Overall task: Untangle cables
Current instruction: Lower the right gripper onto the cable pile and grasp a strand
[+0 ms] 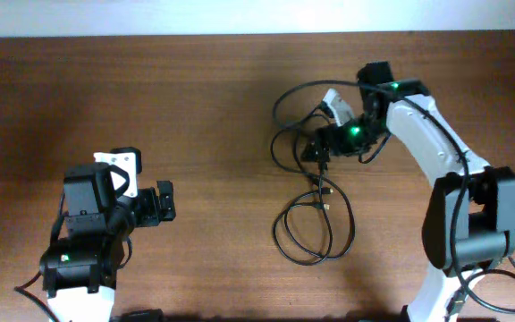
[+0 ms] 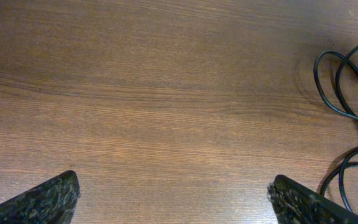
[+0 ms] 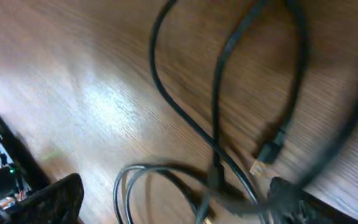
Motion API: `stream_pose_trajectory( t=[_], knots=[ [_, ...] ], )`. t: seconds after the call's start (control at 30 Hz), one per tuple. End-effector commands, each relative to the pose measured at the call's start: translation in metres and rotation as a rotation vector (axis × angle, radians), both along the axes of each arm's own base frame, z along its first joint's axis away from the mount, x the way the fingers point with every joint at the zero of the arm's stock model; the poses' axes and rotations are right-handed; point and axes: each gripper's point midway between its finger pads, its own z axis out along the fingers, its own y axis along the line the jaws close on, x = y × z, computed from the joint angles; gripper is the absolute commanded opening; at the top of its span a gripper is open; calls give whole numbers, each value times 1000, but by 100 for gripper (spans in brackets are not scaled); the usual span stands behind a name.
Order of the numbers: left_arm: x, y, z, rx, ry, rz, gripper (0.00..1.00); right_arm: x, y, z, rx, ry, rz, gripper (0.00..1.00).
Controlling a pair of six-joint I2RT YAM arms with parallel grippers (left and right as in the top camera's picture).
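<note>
The cables [image 1: 319,188] are thin black cords lying in loose loops at the centre-right of the wooden table, with small plug ends near the middle. My right gripper [image 1: 316,150] hovers over the upper loops. In the right wrist view it [image 3: 176,182] is open, with several cords [image 3: 216,112] and a gold-tipped plug [image 3: 258,167] between its fingers. One cord runs against the right finger; the picture is blurred. My left gripper [image 1: 164,202] is open and empty at the lower left, far from the cords. Its own view [image 2: 173,180] shows cable loops [image 2: 317,81] at the right edge.
The brown wooden table [image 1: 195,107] fills the view, with a pale wall strip along its back edge. The right arm's white links [image 1: 436,152] reach in from the lower right. The left arm's base [image 1: 83,259] sits at the lower left.
</note>
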Motion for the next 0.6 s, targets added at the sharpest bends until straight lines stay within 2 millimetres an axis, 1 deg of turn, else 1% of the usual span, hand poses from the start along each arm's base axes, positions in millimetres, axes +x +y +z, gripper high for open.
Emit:
stream_pose_trajectory(
  t=[0.0, 0.03, 0.07, 0.1, 0.13, 0.17, 0.2, 0.23, 0.3, 0.47, 0.57],
  knots=[
    [1, -2, 4, -16, -10, 0, 99, -6, 17, -12, 0, -10, 47, 86],
    [1, -2, 4, -16, -10, 0, 99, -3, 18, -16, -15, -16, 29, 76],
    [1, -2, 4, -16, -10, 0, 99, -1, 16, -21, -43, -9, -6, 64],
    [1, -2, 4, -16, -10, 0, 99, 2, 12, -26, -78, -2, -47, 48],
    [1, -2, 4, -16, -10, 0, 99, 2, 9, -30, -96, 2, -58, 35],
    [1, -2, 4, -16, -10, 0, 99, 0, 8, -32, -101, 6, -58, 26],
    [1, -2, 4, -15, -10, 0, 99, -1, 7, -34, -107, 10, -59, 13],
    [1, -2, 4, -16, -10, 0, 99, -3, 5, -36, -114, 15, -59, 4],
    [1, -2, 4, -16, -10, 0, 99, -8, 4, -40, -119, 33, -58, 4],
    [1, -2, 4, -16, -10, 0, 99, -18, 0, -41, -140, 89, -74, 4],
    [1, -2, 4, -16, -10, 0, 99, -25, -3, -33, -155, 126, -72, 4]
  ],
)
